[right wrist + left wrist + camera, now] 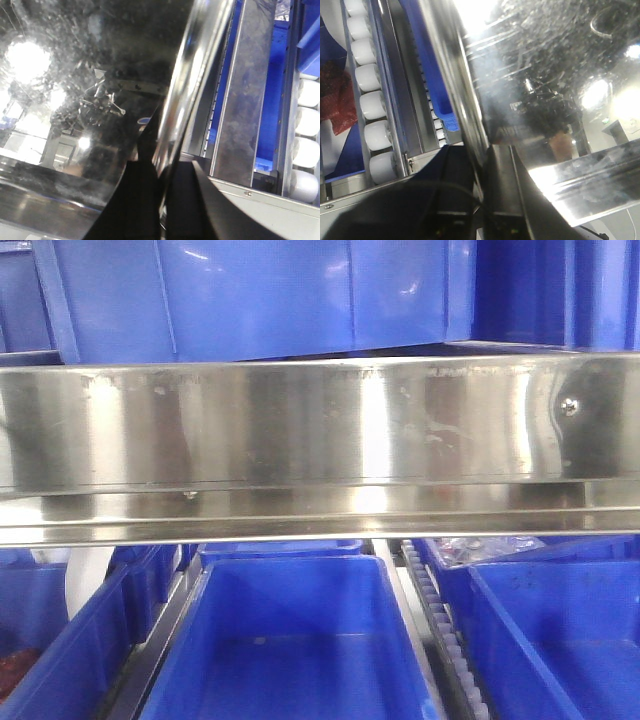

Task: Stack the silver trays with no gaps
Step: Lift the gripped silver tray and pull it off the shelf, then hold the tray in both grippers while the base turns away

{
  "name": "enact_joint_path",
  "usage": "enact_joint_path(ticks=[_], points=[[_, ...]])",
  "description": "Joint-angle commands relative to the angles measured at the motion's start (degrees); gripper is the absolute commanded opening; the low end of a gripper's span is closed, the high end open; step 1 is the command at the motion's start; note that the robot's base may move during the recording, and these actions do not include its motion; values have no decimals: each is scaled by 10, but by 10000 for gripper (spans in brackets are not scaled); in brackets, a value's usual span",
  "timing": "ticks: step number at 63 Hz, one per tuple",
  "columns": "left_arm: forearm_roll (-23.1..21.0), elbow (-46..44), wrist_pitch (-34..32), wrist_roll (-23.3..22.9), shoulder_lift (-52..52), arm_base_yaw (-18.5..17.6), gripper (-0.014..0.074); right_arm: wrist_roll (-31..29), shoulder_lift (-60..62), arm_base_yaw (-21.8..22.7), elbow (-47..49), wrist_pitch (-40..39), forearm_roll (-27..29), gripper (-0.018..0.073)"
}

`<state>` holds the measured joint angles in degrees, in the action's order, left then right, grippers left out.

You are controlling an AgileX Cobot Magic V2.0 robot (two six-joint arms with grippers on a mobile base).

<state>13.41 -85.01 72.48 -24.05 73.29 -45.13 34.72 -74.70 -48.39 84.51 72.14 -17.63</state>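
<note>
Left claw is clamped on the silver tray rim, the tray spreading toward 2 o'clock. Right claw likewise pinches the silver tray rim, the tray lying toward 10 o'clock.

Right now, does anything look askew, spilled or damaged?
Nothing stands out. The left end effector and right end effector each pinch the thin rim of a shiny stainless-steel tray; no dents or spills show. The long polished steel shelf rail fills much of the front view.
</note>
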Motion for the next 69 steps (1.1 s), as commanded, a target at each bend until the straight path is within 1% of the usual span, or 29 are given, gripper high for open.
enact_joint_path(ticks=[1, 69], points=[[-17, -22, -39, 17, -12, -11, -48, -16, 10, -7, 15, -7, 0, 61], [-17, -22, -39, 17, -12, -11, -48, -16, 10, -7, 15, -7, 0, 61]])
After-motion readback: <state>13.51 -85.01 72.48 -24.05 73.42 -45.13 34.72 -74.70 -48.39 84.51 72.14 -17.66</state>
